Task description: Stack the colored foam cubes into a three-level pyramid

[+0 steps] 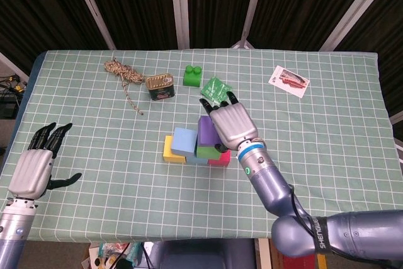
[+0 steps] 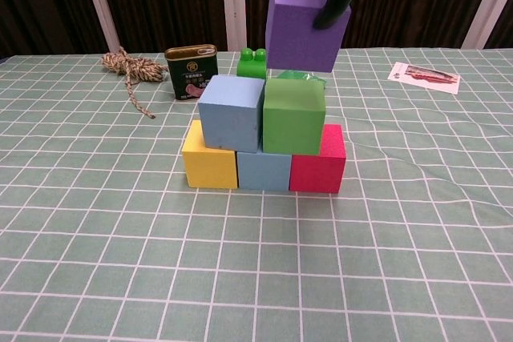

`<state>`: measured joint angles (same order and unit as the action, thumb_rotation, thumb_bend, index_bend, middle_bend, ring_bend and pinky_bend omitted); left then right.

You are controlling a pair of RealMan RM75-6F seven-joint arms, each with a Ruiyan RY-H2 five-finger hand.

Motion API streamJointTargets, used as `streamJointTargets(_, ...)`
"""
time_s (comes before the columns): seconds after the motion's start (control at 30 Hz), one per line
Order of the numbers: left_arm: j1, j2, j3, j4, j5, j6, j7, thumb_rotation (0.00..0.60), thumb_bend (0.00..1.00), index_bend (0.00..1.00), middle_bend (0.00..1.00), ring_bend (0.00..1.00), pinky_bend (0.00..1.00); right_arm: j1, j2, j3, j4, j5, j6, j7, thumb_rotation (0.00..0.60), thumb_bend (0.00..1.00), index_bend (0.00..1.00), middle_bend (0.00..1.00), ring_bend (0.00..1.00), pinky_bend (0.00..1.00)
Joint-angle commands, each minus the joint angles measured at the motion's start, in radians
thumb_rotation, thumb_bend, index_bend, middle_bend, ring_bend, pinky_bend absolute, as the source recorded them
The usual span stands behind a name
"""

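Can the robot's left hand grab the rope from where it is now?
Probably not yet. The left hand sits open at the near left table edge, and the rope lies far back. Nothing blocks the way; the arm would just have to stretch forward.

Purple cube [image 2: 304, 26] — matt foam; tablecloth [image 2: 417, 222] — checked cloth; can [image 2: 191, 72] — glossy metal.
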<state>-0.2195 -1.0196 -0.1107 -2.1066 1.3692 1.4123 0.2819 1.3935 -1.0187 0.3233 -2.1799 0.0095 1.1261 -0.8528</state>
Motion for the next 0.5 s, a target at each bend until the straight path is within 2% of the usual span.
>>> streamJointTargets(0.03,0.000,0.007,-0.002,0.003,-0.002,-0.001,-0.006,0.600,0.07,0.06,0.11,0.01,0.04,0.093,-0.064,0.024,0.066,0.156,0.036,-0.071,0.600,0.25,0.00,0.48,0.25,0.00)
streamJointTargets(0.3,0.003,0.011,-0.012,0.014,0.008,0.024,0.000,0.600,0.06,0.06,0.11,0.01,0.03,0.184,-0.107,0.060,0.120,0.332,0.093,-0.154,0.600,0.25,0.00,0.49,0.26,0.00)
streamJointTargets(0.5,0.003,0.013,-0.015,0.010,0.008,0.027,-0.007,0.600,0.06,0.06,0.11,0.01,0.03,0.205,-0.120,0.086,0.138,0.394,0.102,-0.182,0.600,0.25,0.00,0.49,0.26,0.00)
